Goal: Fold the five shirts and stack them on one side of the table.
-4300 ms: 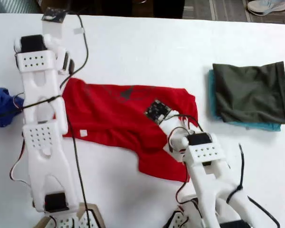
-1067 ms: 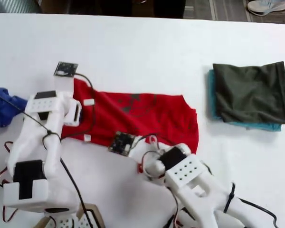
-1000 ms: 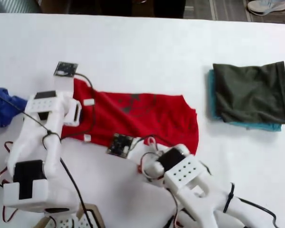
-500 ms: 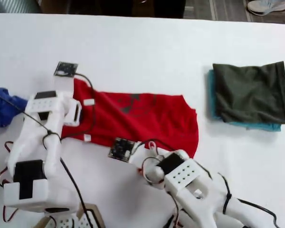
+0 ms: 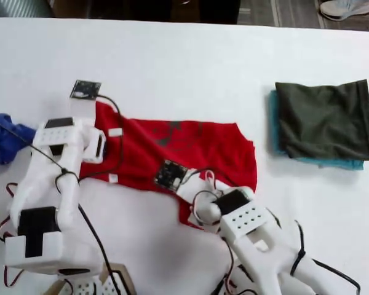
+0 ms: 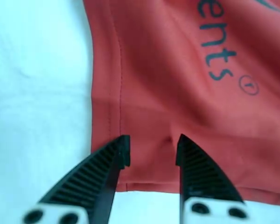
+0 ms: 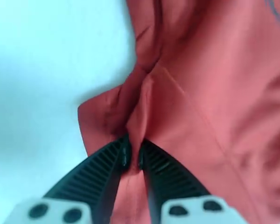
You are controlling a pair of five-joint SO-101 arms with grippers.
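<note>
High view, right tool (image 7: pixel 132 156) shifted, shirt (image 5: pixel 197 150) tugged

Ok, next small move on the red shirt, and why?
Probably close the left gripper on the hem of the red shirt: its jaws stand open over that edge, while the right gripper is shut on a fold, so both could lift together.

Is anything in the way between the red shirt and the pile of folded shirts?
Nothing visible is. Just white table lies between the red shirt and the folded pile. The right gripper is pinching a fold of the shirt.
</note>
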